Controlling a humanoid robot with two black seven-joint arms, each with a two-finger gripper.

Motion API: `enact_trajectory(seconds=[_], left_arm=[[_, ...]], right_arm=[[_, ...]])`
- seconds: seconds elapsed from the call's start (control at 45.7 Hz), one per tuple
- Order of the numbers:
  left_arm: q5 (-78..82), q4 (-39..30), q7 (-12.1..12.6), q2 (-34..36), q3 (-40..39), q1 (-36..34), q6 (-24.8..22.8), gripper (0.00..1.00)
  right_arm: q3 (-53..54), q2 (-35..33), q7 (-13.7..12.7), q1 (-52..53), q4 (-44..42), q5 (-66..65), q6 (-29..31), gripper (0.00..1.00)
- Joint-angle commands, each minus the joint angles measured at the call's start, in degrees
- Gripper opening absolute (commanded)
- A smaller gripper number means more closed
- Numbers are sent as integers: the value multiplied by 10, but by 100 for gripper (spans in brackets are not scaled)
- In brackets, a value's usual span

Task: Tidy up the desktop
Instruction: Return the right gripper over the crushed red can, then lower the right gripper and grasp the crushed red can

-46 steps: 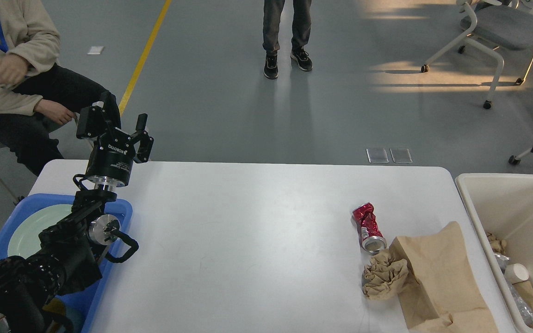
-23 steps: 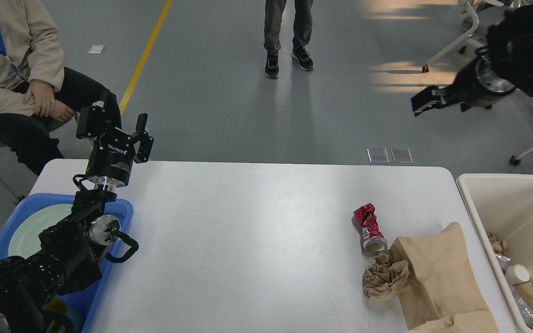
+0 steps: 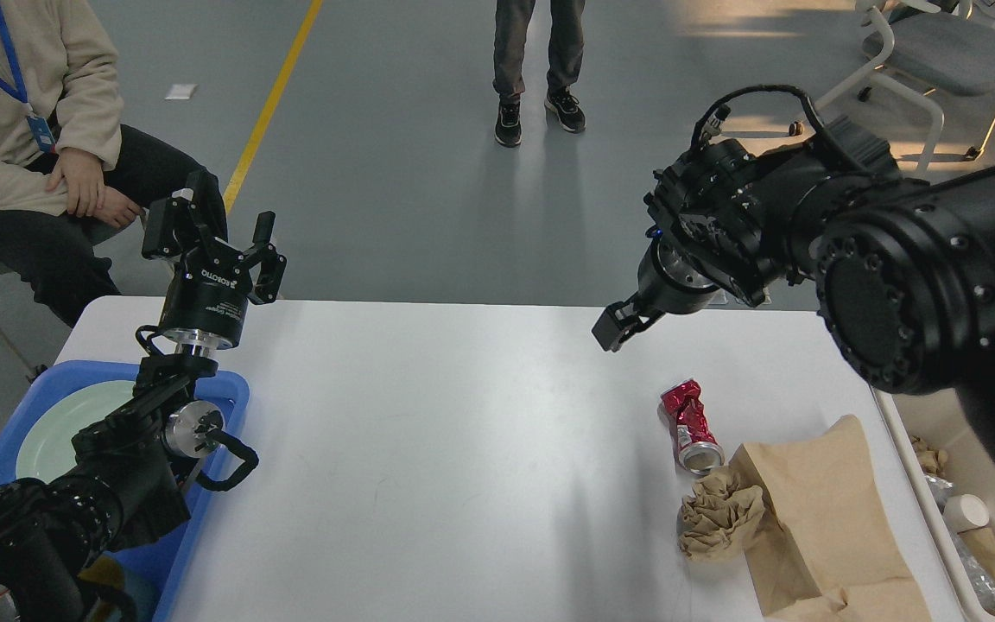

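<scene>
The white desktop [image 3: 463,432] carries litter at its right side: a crushed red can [image 3: 687,422], a crumpled brown paper ball [image 3: 719,517] and a flat brown paper bag [image 3: 817,510]. My left gripper [image 3: 249,250] is held up above the table's far left corner, open and empty. From the right, my other arm reaches over the table, and the right gripper [image 3: 618,328] hangs above and to the left of the can. It is seen dark and from the side, reaching down and to the left, and its fingers cannot be told apart.
A blue tray [image 3: 221,389] with a pale green plate [image 3: 57,432] sits at the left edge under my left arm. A cream bin [image 3: 938,518] holding trash stands off the right edge. One person sits at far left, another stands beyond the table. An office chair [image 3: 938,60] is at the back right.
My right arm has swung in from the upper right and down over the table, its gripper now near the can. The left arm has not moved.
</scene>
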Motion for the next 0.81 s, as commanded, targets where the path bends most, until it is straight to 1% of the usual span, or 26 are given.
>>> enact_trajectory(seconds=[0.0, 0.263, 0.46, 0.635, 0.788], left_arm=[[-1, 0, 1, 0, 0, 0, 0, 96], [-1, 0, 1, -1, 0, 0, 0, 96], [0, 0, 0, 0, 0, 0, 0, 96], [-1, 0, 1, 0, 0, 0, 0, 96], [-1, 0, 0, 0, 0, 0, 0, 96]], right_arm=[[-1, -1, -8, -55, -14, -2, -15, 100], [-3, -11, -11, -141, -64, -1, -27, 100], [-10, -24, -12, -192, -96, -1, -55, 100], [-11, -42, -20, -229, -120, -4, -66, 100], [-12, -56, -20, -244, -124, -5, -78, 100]])
